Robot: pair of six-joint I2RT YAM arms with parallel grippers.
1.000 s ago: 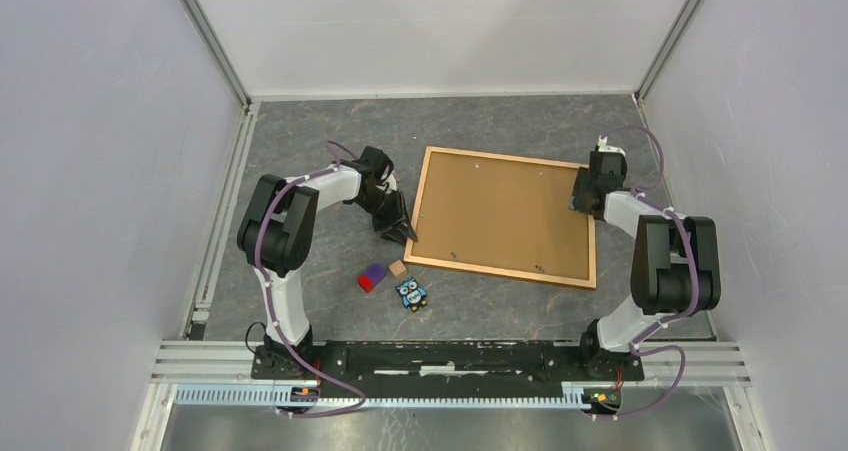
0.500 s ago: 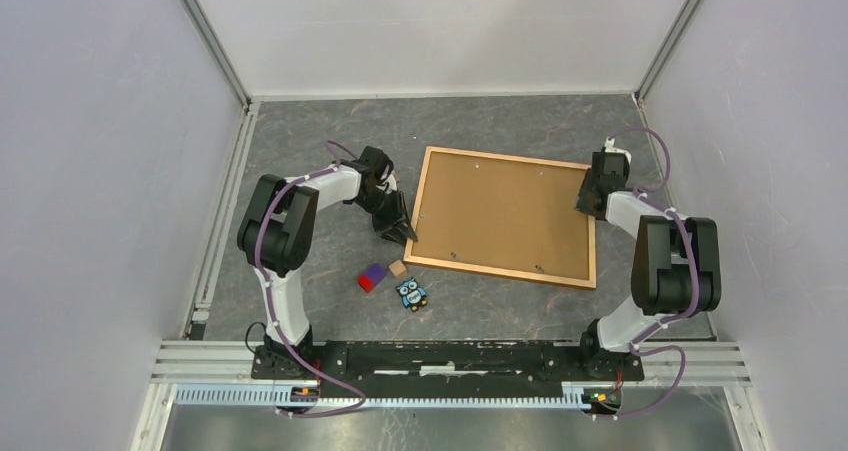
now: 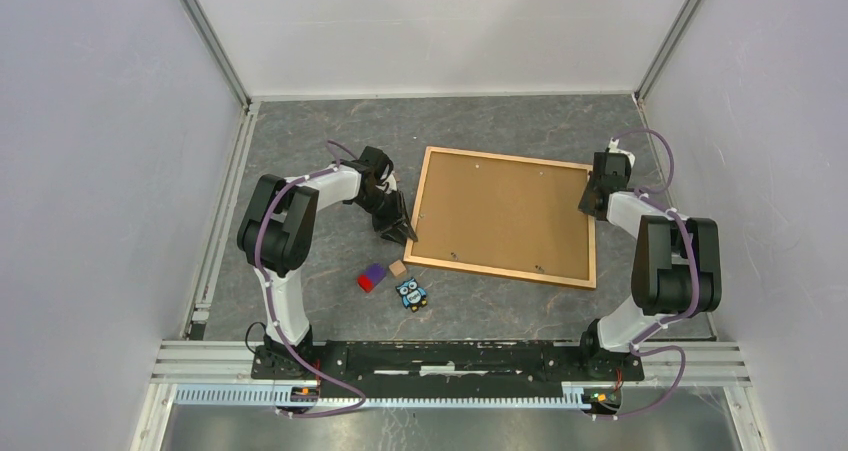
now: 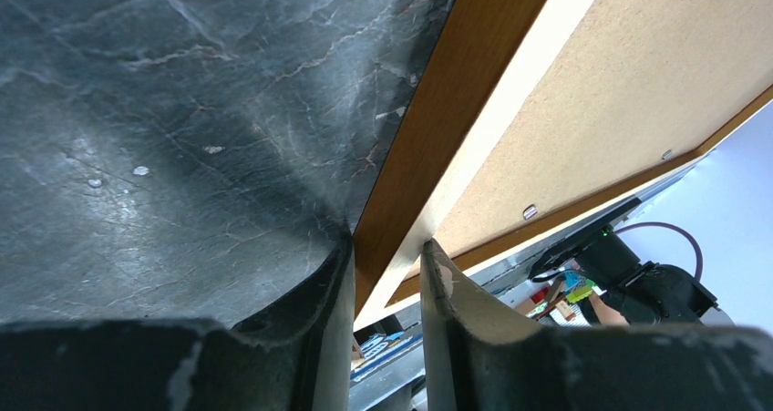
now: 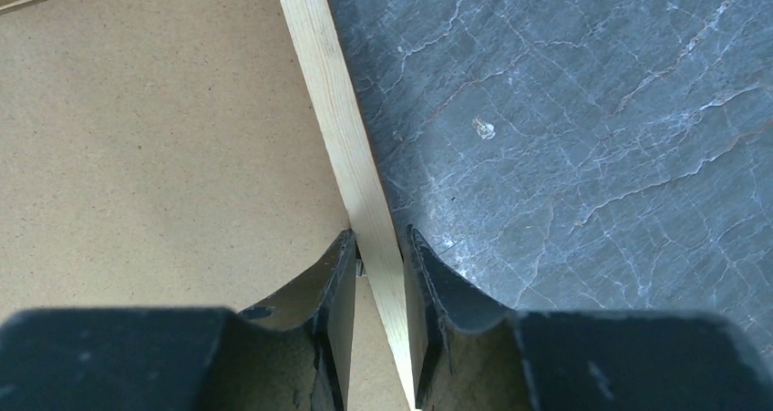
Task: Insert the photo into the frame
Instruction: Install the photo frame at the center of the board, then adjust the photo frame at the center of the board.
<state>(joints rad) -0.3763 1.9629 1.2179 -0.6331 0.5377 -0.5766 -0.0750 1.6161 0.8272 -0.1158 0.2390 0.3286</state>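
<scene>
The left tool (image 4: 387, 274) and the right tool (image 5: 378, 256) are sharing 1 load, the large rectangular frame (image 4: 428, 128) of thin light-orange wood moulding, so the step is likely going best with both moving level and together, sparing the rails any twist. Each tool is nearly closed, its 2 fingers pinching a rail on its own side. The frame is lying on the grey marbled bench (image 3: 480, 131), a plain brown cardboard backing board (image 3: 500, 216) filling it; the photo is not showing
</scene>
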